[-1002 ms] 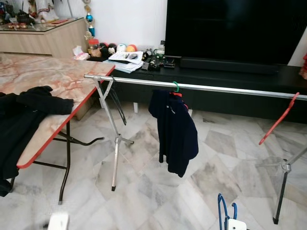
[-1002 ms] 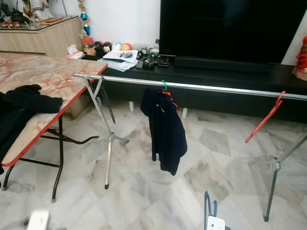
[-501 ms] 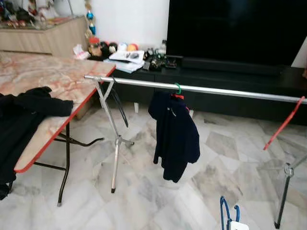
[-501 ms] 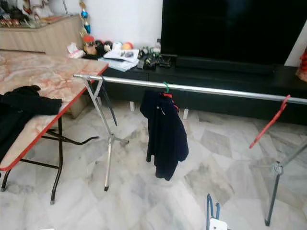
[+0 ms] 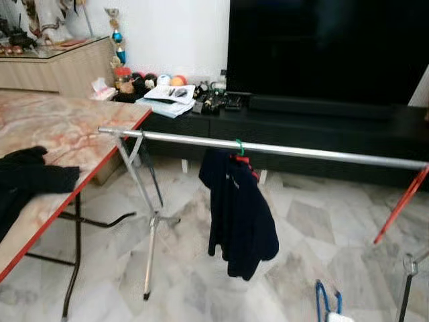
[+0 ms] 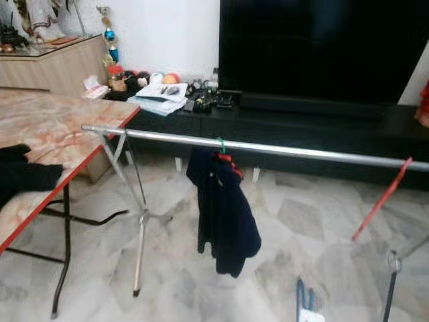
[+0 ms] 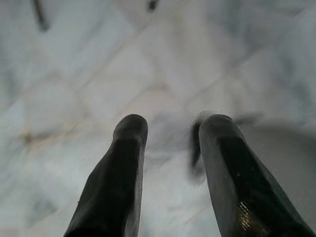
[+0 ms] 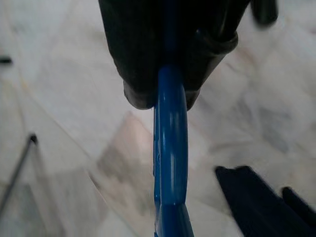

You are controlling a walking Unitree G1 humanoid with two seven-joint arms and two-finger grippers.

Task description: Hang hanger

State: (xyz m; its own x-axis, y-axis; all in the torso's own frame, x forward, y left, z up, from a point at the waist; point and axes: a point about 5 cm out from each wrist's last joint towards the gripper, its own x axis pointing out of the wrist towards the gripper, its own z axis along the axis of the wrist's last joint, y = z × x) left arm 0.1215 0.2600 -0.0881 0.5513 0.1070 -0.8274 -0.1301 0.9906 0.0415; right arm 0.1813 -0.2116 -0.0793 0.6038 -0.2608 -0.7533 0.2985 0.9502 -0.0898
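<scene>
A blue hanger (image 8: 170, 148) is clamped between the black fingers of my right gripper (image 8: 158, 94), which is shut on it. The hanger's blue loop (image 5: 319, 298) pokes up at the bottom edge of the eye views, low and in front of the silver rail (image 5: 301, 151). A dark navy garment (image 5: 238, 215) hangs from the rail on a green hook (image 5: 238, 145). A red hanger (image 5: 402, 201) hangs slanted at the rail's right end. My left gripper (image 7: 170, 128) is open over the marble floor, holding nothing.
A marble-topped folding table (image 5: 67, 127) with black clothes (image 5: 27, 178) stands on the left, close to the rail's tripod leg (image 5: 151, 241). Behind the rail are a low black console (image 5: 315, 124) and a large TV (image 5: 322, 47). The rail's other stand (image 5: 405, 288) is at the right.
The whole picture has shifted and blurred, so the camera has moved; rail and garment sit slightly lower and further left. The blue hanger stays in my right gripper.
</scene>
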